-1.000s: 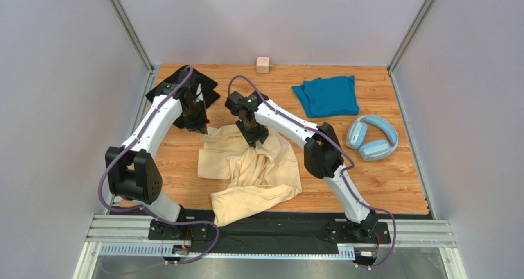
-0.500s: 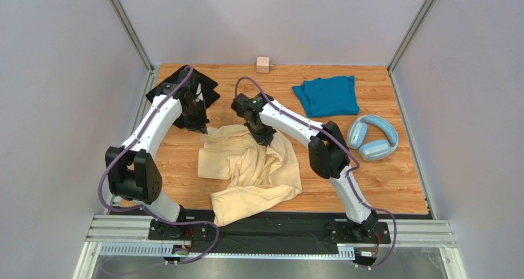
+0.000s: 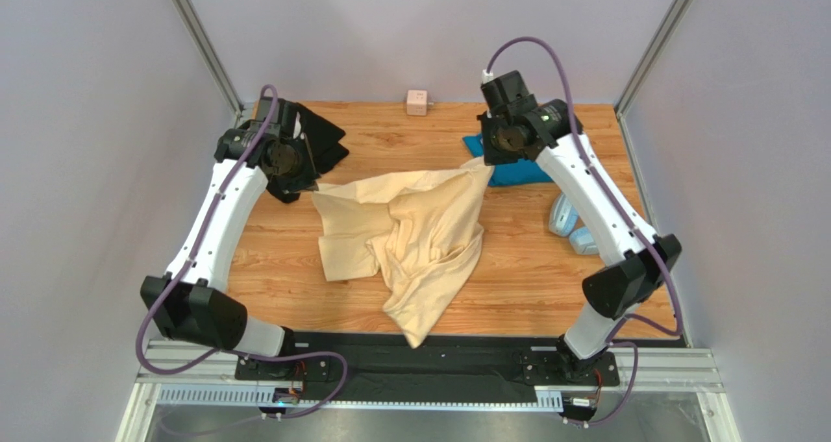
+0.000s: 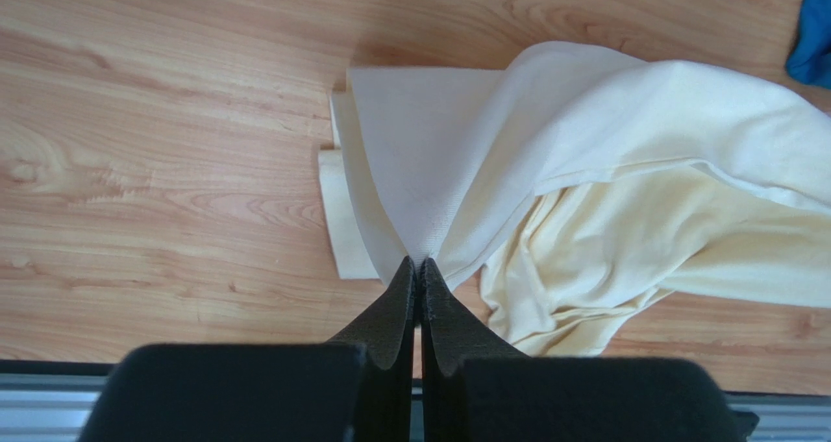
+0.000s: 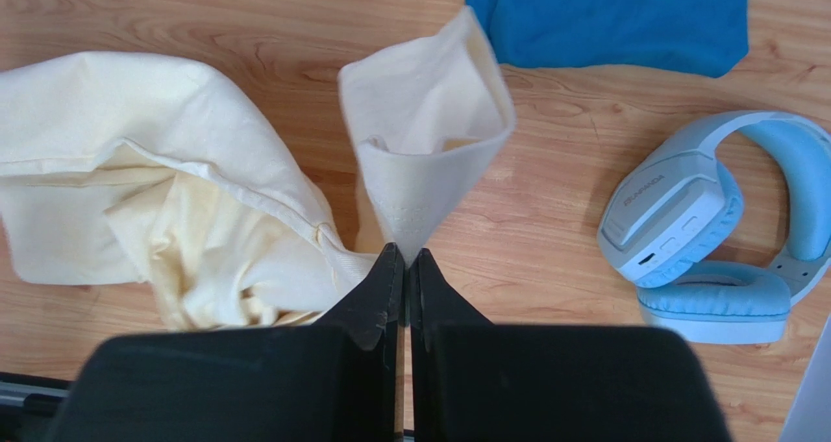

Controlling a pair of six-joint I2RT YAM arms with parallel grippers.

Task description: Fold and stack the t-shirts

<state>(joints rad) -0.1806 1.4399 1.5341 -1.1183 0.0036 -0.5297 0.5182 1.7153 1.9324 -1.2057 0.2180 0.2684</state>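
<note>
In the middle of the wooden table (image 3: 546,286), the cream shirt (image 3: 415,233) is strung out between the two arms. The left gripper (image 4: 419,264) is clamped tight on one corner of it, with the cloth pinched right at the closed tips. The right gripper (image 5: 403,254) has another corner the same way, and that bit of fabric sticks up from the tips like a little cone.

From overhead, the shirt's top edge runs across between the two grippers, lifted off the wood. The rest hangs down all crumpled and trails toward the near edge of the table.

The teal shirt (image 3: 522,174) is lying at the far right, partly hidden under the right gripper, and the raised cream corner is just beside it. The black shirt (image 3: 327,138) sits in the far left corner, right behind the left gripper. Light-blue headphones (image 5: 702,233) rest on the wood on the right, near the teal shirt. A small pink cube (image 3: 417,102) is at the back edge by the wall, well apart from the shirts.
</note>
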